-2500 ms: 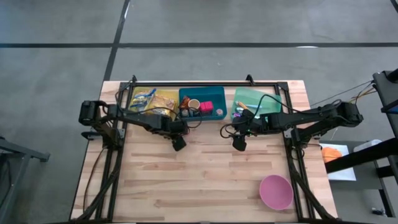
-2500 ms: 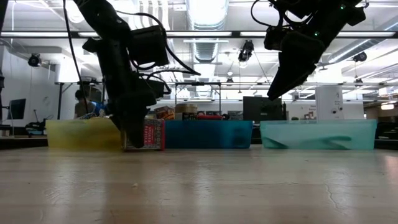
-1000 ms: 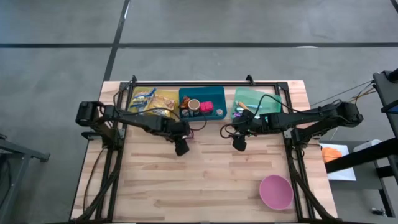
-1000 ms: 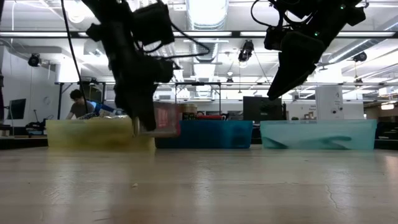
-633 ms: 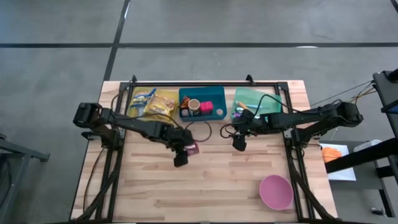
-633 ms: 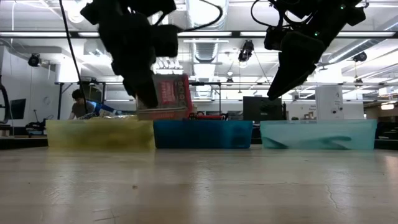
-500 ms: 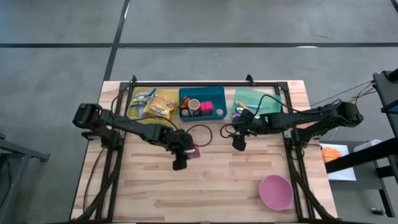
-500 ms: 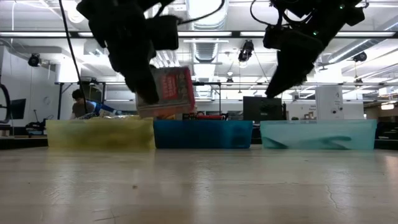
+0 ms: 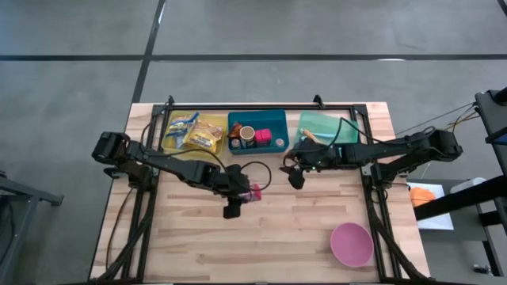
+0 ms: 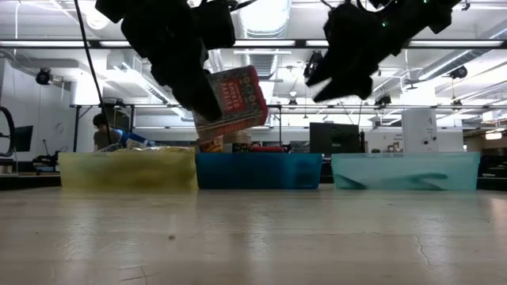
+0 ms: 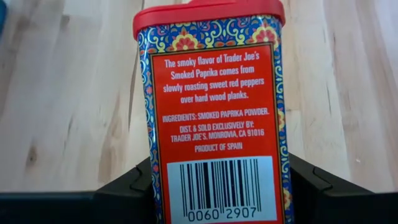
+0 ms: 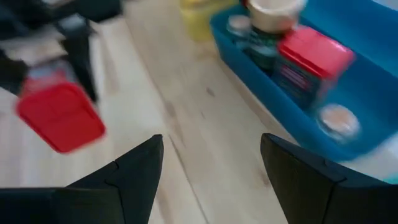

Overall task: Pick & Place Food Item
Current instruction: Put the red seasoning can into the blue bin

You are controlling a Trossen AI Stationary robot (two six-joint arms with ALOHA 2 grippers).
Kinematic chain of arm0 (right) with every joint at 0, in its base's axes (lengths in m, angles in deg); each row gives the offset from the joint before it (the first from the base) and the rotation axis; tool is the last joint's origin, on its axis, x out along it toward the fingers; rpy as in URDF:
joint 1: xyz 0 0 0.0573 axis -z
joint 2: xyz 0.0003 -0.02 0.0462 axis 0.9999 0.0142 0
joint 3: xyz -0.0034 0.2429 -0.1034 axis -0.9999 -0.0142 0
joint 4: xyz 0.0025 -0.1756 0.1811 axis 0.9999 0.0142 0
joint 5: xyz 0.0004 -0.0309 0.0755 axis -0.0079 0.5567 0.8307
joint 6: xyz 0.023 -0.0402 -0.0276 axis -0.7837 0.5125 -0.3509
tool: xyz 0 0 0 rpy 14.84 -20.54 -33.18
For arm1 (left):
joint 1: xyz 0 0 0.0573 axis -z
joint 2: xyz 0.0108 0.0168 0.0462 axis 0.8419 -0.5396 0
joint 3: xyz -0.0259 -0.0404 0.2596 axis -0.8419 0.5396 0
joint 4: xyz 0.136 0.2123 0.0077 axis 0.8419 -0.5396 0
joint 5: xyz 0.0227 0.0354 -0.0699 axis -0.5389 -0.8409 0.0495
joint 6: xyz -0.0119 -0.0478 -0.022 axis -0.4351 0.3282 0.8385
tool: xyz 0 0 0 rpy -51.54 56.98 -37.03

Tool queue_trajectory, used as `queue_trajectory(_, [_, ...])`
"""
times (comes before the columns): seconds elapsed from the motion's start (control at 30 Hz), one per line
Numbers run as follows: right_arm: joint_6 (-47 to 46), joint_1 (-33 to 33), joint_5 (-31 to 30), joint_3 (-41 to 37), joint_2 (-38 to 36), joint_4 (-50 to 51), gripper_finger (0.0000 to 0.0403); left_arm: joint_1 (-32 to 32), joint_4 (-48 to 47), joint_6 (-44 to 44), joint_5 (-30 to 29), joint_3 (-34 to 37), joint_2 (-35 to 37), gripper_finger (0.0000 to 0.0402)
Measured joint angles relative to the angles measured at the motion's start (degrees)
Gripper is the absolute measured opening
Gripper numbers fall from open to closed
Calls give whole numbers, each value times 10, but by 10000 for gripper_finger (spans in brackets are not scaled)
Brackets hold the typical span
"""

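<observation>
now the left tool [image 10: 207, 99] has the paprika tin [image 10: 231, 100] clamped between its fingers, carried tilted and well clear of the surface [image 9: 269, 229], out over the middle and a little toward the left edge. the left wrist view fills with the tin's back label [image 11: 215, 124], red lid [image 11: 209, 11] pointing away, bare wood beneath it. so the pick looks done; a handover to the right tool looks to be next, then the place, and judging by the layout the pink bowl [image 9: 352, 244] near the front right corner is the likely target, still well apart from the tin. along the back edge sit the yellow bin [image 9: 194, 131], the blue bin [image 9: 259, 131] and the green bin [image 9: 326, 129].

compared with a couple of seconds back, the tin has come up from beside the bins at surface level, risen, and tipped over at an angle, while the left arm has swung forward from the back edge toward the centre. the right tool [image 9: 296, 177], fingers parted and gripping nothing, had hung motionless and has just shifted a touch toward the blue bin; its wrist view looks at that bin and the red lid of the tin off to the left.
</observation>
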Motion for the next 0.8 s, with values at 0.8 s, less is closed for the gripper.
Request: queue_trajectory(0.8, [110, -51, 110, 14, 76, -141, 267, -54, 87, -96, 33, -21, 0, 207])
